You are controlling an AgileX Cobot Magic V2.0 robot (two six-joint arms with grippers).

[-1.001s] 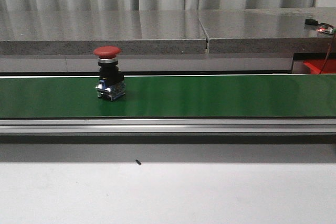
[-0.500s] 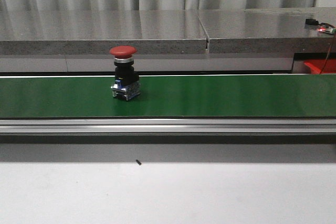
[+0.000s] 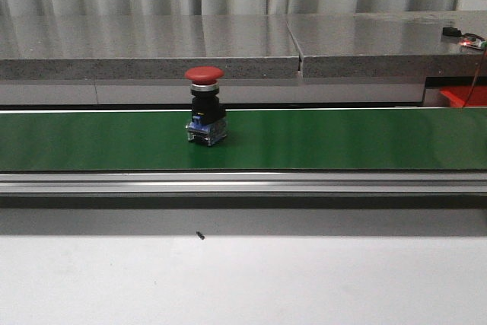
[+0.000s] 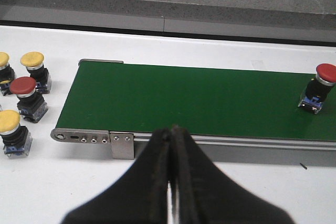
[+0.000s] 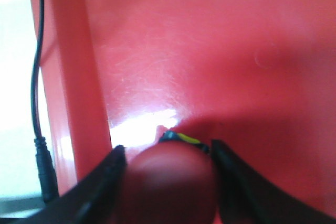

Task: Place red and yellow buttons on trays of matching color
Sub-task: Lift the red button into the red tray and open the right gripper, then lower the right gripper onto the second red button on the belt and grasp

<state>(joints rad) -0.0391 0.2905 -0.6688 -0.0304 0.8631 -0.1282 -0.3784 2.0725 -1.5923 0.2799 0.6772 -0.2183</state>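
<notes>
A red button [image 3: 205, 106] stands upright on the green conveyor belt [image 3: 342, 138], left of the belt's middle in the front view, red cap on top and metal base on the belt. The left wrist view shows the same button [image 4: 320, 87] at about 3 o'clock, about midway across the belt's width. The left hand [image 4: 171, 182] hangs over the white bench [image 4: 52, 182] just short of the belt's end, its fingers pressed together on nothing. Beside that end, around 9 o'clock, loose buttons sit on the bench: a second red button [image 4: 25, 98] flanked by yellow buttons [image 4: 34, 68].

The right hand [image 5: 169, 174] is over the red tray [image 5: 210, 51], its two fingers [image 5: 102, 182] open around a third red button [image 5: 170, 182], whose cap fills the gap between them. A black cable [image 5: 38, 129] runs along the outside of the tray's rim.
</notes>
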